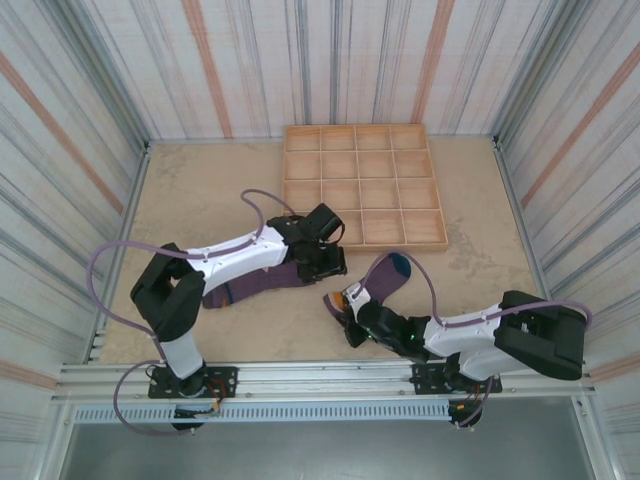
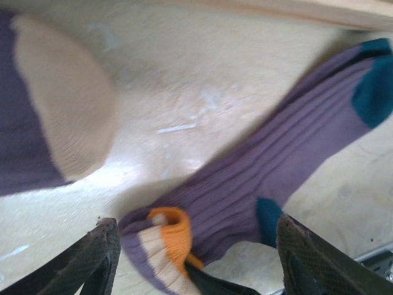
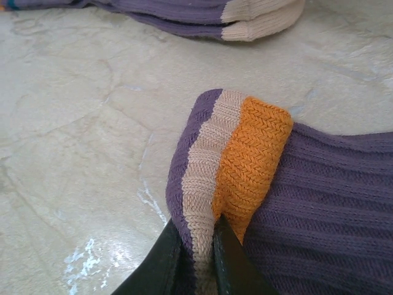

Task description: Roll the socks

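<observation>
Two purple socks lie on the table. The sock with the peach toe [image 1: 250,288] stretches out flat under my left arm; its toe [image 2: 67,104] lies apart from my left gripper [image 1: 325,258], which hovers open [image 2: 196,226] with nothing between its fingers [image 2: 98,255]. The second sock [image 1: 385,280] has a teal toe [image 2: 374,92], a teal heel [image 2: 268,218] and an orange and cream cuff [image 3: 245,153]. My right gripper [image 1: 346,306] is shut on that cuff [image 3: 196,261], pinching the folded edge a little off the table.
A wooden tray [image 1: 363,244] divided into many empty compartments stands at the back, its front edge [image 2: 307,9] just beyond my left gripper. Striped walls enclose the table on three sides. Bare tabletop [image 1: 190,200] lies to the left of the tray.
</observation>
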Action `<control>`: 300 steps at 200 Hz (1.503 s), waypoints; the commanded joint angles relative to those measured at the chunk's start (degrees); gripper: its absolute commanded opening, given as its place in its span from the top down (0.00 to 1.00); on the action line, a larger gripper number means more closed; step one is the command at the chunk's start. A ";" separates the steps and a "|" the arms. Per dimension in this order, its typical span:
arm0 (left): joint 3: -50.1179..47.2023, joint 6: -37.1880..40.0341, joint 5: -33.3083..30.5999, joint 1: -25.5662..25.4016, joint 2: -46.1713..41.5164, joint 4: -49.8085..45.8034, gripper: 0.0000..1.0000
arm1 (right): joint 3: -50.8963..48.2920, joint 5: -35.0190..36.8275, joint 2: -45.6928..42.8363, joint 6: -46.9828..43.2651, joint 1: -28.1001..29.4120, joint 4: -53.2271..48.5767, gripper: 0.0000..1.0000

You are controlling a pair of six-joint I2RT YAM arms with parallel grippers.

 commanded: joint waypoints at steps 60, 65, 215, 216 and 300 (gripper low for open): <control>10.82 18.52 7.22 -1.51 12.27 -9.87 0.42 | -4.49 -8.95 1.49 6.42 -1.99 -1.61 1.00; 11.07 18.79 7.10 -1.65 12.76 -10.37 0.43 | -4.67 -9.26 1.26 6.52 -2.13 -1.50 1.00; 15.01 20.58 6.47 -3.81 23.19 -18.83 0.97 | -6.87 -9.89 -3.54 6.80 -4.50 -1.72 1.00; 15.00 20.53 6.38 -3.81 23.20 -18.85 0.98 | -6.85 -9.95 -3.59 6.80 -4.50 -1.75 1.00; 3.78 12.42 0.50 1.10 13.72 -15.75 1.00 | -2.90 -21.67 1.19 7.68 -9.82 -2.57 1.00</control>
